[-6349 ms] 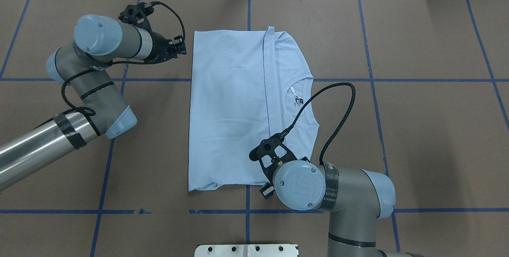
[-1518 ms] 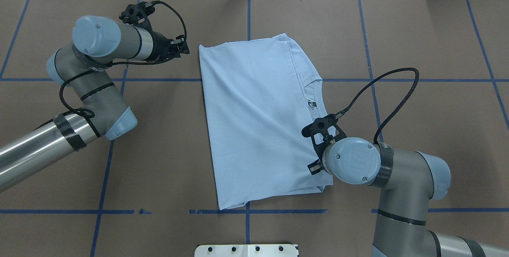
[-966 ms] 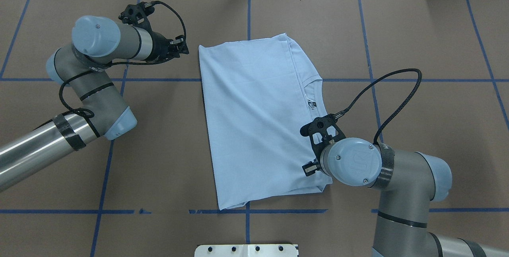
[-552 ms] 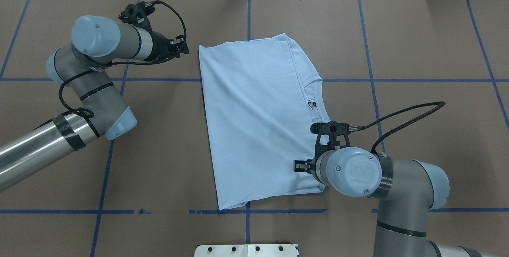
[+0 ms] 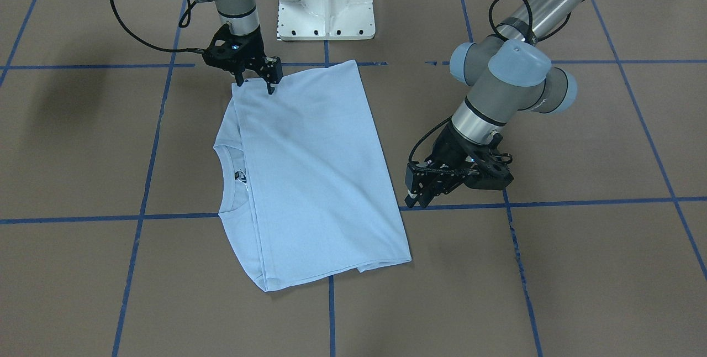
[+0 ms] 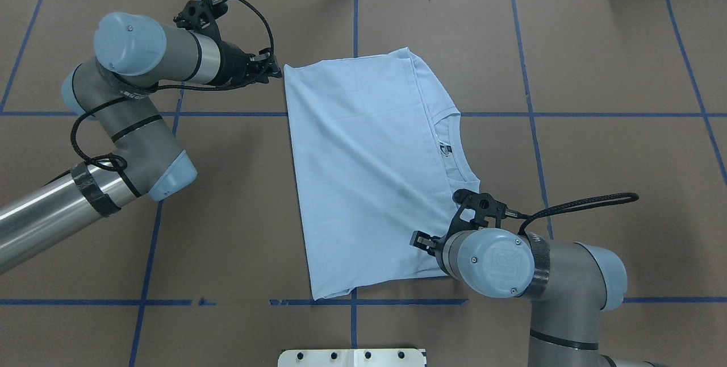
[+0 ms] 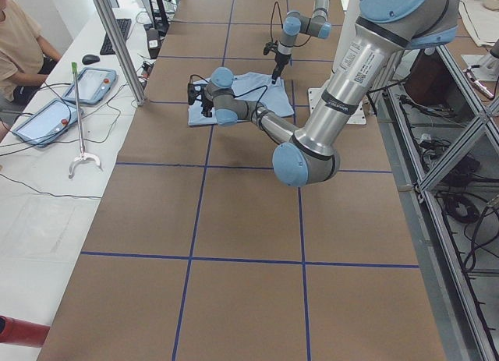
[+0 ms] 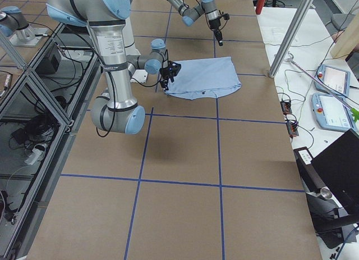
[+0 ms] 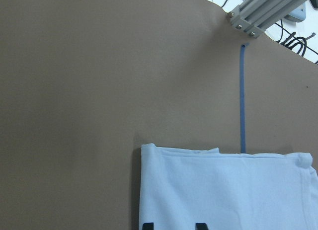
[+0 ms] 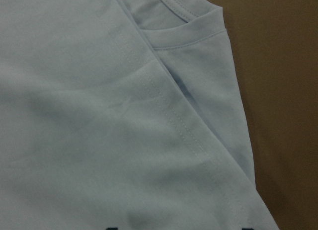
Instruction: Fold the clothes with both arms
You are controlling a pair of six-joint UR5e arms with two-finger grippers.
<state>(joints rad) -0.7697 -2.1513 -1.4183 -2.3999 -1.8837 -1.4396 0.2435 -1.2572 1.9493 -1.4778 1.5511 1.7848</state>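
T-shirt (image 6: 363, 174) lies folded lengthwise, slightly askew, mid-worktop (image 6: 596, 71). Left tool (image 6: 276, 70) has advanced to its far hem corner, jaws modestly parted, empty. Right tool (image 5: 255, 85) has swung over the near shoulder edge, jaws wide, empty. Likely both are lining up for the next fold.

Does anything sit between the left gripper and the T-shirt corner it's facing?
Nothing visible does. The left gripper, jaws open, sits right at the corner of the T-shirt, with only bare brown table around it.
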